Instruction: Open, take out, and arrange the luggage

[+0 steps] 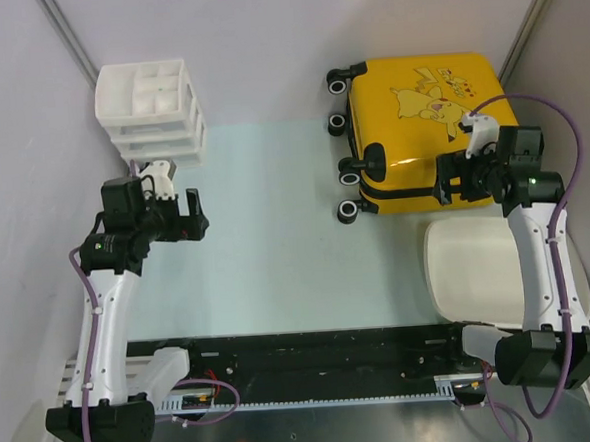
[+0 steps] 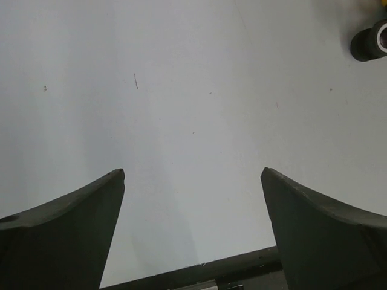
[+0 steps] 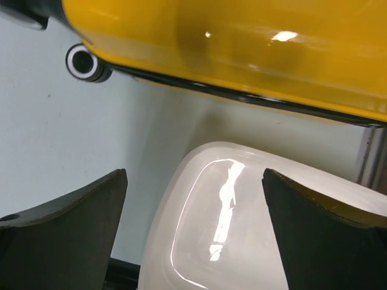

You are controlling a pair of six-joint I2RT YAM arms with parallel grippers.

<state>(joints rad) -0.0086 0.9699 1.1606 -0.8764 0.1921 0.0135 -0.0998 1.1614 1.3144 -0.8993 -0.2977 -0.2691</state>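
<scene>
The luggage (image 1: 419, 123), a yellow hard-shell suitcase with a cartoon print, lies flat and closed at the back right, its black wheels (image 1: 347, 183) facing left. My right gripper (image 1: 441, 187) hovers open at its near edge. In the right wrist view the yellow shell (image 3: 242, 42) and one wheel (image 3: 81, 60) fill the top, and the right gripper (image 3: 195, 172) has nothing between its fingers. My left gripper (image 1: 196, 214) stands open over the bare table on the left, far from the suitcase. The left wrist view shows this gripper (image 2: 193, 172) empty, with one suitcase wheel (image 2: 372, 41) at the top right.
A white plastic drawer unit (image 1: 153, 109) stands at the back left, just behind the left arm. A white tub (image 1: 468, 270) sits in front of the suitcase under the right arm and shows glossy in the right wrist view (image 3: 242, 229). Walls close in on both sides.
</scene>
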